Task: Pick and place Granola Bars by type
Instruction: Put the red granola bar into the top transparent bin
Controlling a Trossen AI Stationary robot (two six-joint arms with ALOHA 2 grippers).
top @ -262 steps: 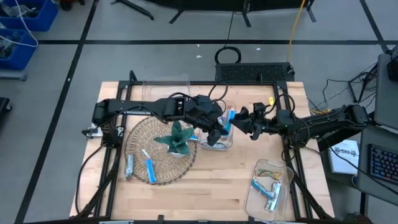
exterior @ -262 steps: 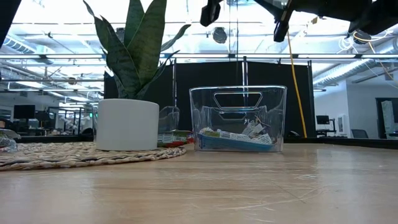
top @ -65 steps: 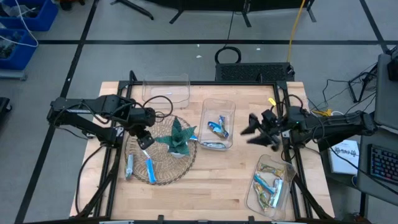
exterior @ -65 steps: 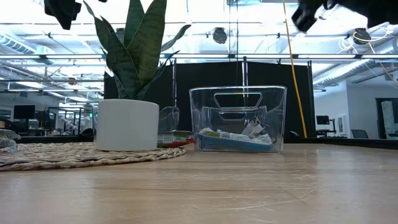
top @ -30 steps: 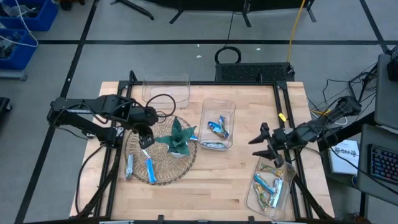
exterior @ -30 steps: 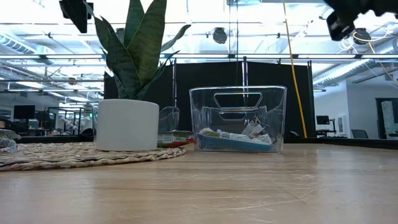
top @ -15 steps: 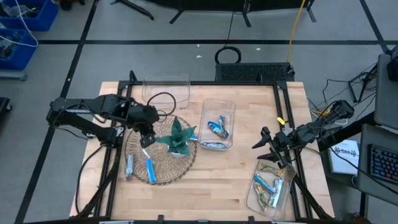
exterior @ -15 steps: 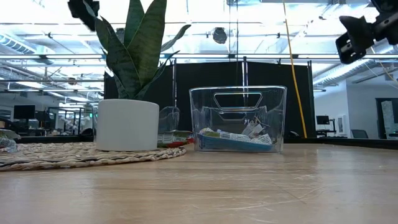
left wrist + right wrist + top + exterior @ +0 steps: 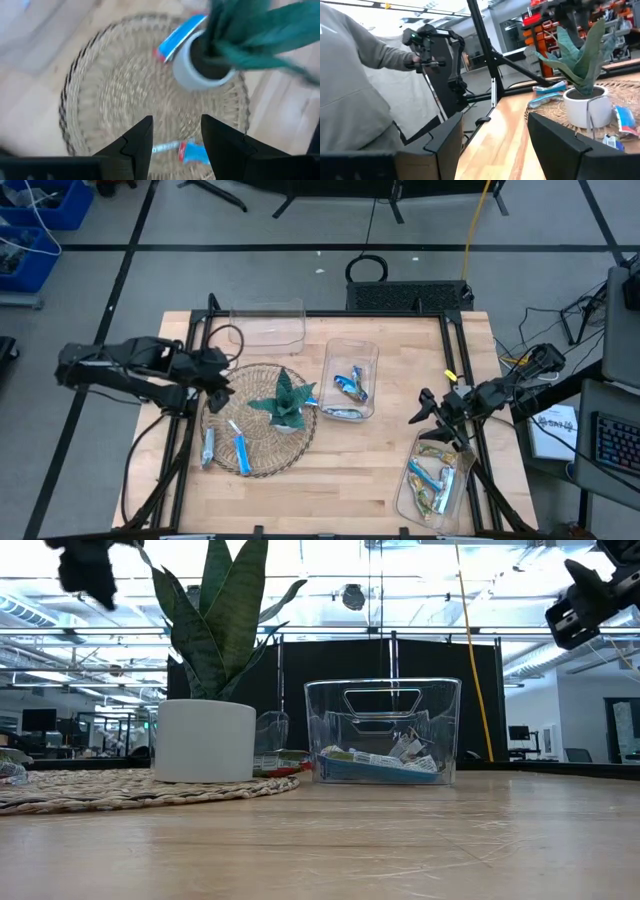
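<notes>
Since a second ago the left gripper (image 9: pixel 216 376) has drawn back toward nine o'clock, off the round woven straw mat (image 9: pixel 226 452) to its nine-to-ten o'clock rim, while the right gripper (image 9: pixel 432 418) has barely shifted.

Shiny blue-wrapped granola bars (image 9: pixel 241 452) lie in several places: two on the mat's seven o'clock side, one peeking out beside the white pot of the green spiky potted plant (image 9: pixel 286 400), a few in the clear plastic centre bin (image 9: pixel 349 346), and a mix of blue and greenish-gold ones in the clear plastic bin (image 9: pixel 402 502) at the table's five o'clock corner. A third clear bin (image 9: pixel 267 325) at eleven o'clock looks empty.

Both grippers hang in the air with jaws parted and nothing between them, the left one over the mat, the right one at the twelve o'clock edge of the corner bin.

Judging by this, the left arm is lining up for a bar on the mat. It should descend clear of the plant's leaves, straddle a bar across its narrow width, and close only once the fingertips reach the weave.
</notes>
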